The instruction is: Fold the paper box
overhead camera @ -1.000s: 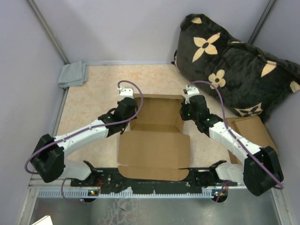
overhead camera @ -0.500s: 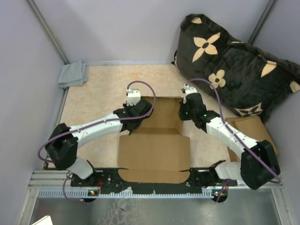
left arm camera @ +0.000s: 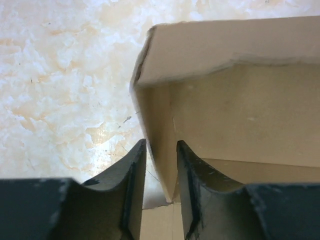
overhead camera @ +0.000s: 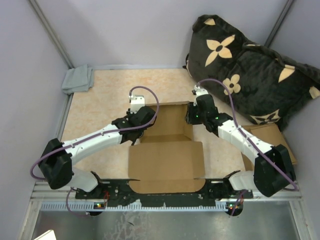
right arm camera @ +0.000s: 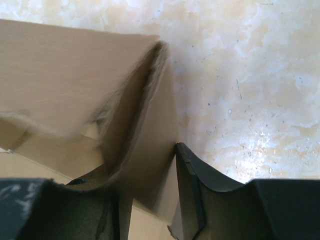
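- Jaws of the left gripper (left arm camera: 160, 155) are nearly closed, astride the raised left wall of the paper box (overhead camera: 167, 150); those of the right gripper (right arm camera: 147, 185) are part open astride its right wall.
- Plain brown, it lies mid-table (overhead camera: 100, 95), its long axis running away from the arm bases, with the flat lid panel nearest them.

Mid-tabletop (overhead camera: 100, 95), just beyond the arm bases, the paper box (overhead camera: 166, 160): flat panel nearest, raised walls behind. Left claw (left arm camera: 161, 150) astride its left wall, right claw (right arm camera: 145, 170) astride its right. Far left, a cloth (overhead camera: 78, 79); far right, a cushion (overhead camera: 245, 70).
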`<action>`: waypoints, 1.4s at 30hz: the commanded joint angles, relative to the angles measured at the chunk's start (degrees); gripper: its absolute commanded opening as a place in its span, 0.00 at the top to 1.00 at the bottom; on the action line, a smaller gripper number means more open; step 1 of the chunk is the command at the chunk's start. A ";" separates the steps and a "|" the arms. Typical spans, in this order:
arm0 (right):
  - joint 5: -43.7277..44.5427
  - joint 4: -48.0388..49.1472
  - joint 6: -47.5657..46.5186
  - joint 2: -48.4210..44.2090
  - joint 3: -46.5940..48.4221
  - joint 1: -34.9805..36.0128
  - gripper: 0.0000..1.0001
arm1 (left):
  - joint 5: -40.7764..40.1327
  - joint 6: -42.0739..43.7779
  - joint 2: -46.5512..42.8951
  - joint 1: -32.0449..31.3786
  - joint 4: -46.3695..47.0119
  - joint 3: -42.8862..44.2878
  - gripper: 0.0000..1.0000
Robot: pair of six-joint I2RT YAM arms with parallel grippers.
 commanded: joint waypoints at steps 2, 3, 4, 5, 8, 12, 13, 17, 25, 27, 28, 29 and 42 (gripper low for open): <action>-1.55 -0.18 0.17 -0.52 1.71 0.31 0.60 | 0.96 0.40 -1.69 0.60 0.23 -0.93 0.71; -1.88 -0.22 -0.17 -0.64 1.05 0.36 0.60 | 0.83 0.41 -1.73 0.63 0.34 -1.05 0.77; -2.42 -0.05 -0.52 -0.83 0.46 0.32 0.59 | 0.82 0.35 -1.63 0.67 0.64 -1.37 0.81; -3.02 0.17 -0.88 -0.84 -0.26 0.36 0.59 | 0.89 0.71 -1.56 0.69 1.15 -1.68 0.86; -3.91 -0.26 -1.42 -0.23 -1.77 0.31 0.59 | 1.39 1.20 -0.94 0.78 1.75 -2.06 0.94; -4.10 0.22 -1.68 1.27 -3.45 0.27 0.59 | 2.13 1.32 -0.01 0.85 2.49 -2.11 0.94; -4.17 0.65 -1.73 1.71 -3.73 0.32 0.59 | 2.28 1.42 0.18 0.87 2.77 -2.16 0.94; -4.84 2.22 -1.52 3.90 -3.72 0.44 0.61 | 2.90 2.36 1.06 1.00 4.17 -2.36 0.96; 3.49 -1.89 -1.71 8.20 -0.93 3.01 1.00 | 3.46 2.54 2.40 1.13 5.65 -3.48 1.00; 7.44 -4.65 -1.09 9.45 0.40 4.11 1.00 | 3.40 2.79 2.00 1.06 5.59 -3.48 1.00; 10.24 -6.03 -0.55 10.21 1.05 4.48 1.00 | 3.33 3.17 1.74 1.05 5.59 -3.36 1.00; 11.95 -7.07 -0.14 10.86 1.58 4.79 1.00 | 3.28 3.62 1.48 1.05 5.47 -3.13 1.00; 27.63 -10.86 4.70 18.03 2.57 7.61 1.00 | 3.00 6.58 -2.22 0.97 1.09 0.62 1.00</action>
